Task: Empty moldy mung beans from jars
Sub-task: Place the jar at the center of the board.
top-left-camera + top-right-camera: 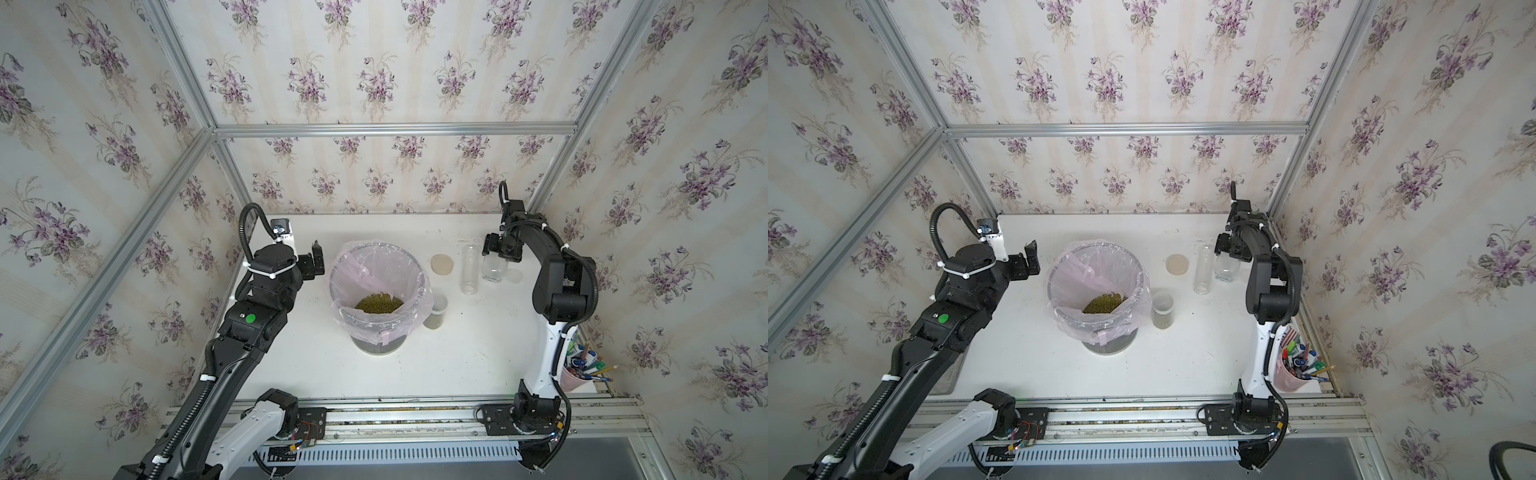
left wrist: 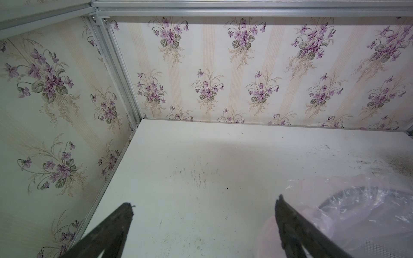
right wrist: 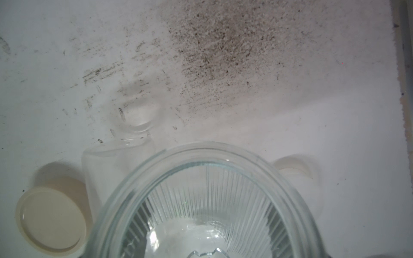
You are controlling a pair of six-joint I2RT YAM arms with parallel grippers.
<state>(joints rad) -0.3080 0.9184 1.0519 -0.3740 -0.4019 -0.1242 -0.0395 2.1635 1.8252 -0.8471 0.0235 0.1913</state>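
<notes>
Ribbed jar (image 1: 493, 272) upright, seemingly clamped in right end effector (image 1: 496, 258); left end effector (image 2: 204, 201) gapes

Cool, soft, even light fills both top views; the bin (image 1: 376, 345) casts only a faint shadow on the white table (image 1: 457, 357). The frame bars (image 1: 395, 129) bow toward the edges. In the right wrist view the near jar (image 3: 207, 201) is blurred, with small glints.

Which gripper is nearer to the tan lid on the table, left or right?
Right. The right gripper holds the wide jar, with only the tall jar between it and the tan lid. The left gripper is across the bin from the lid.
</notes>
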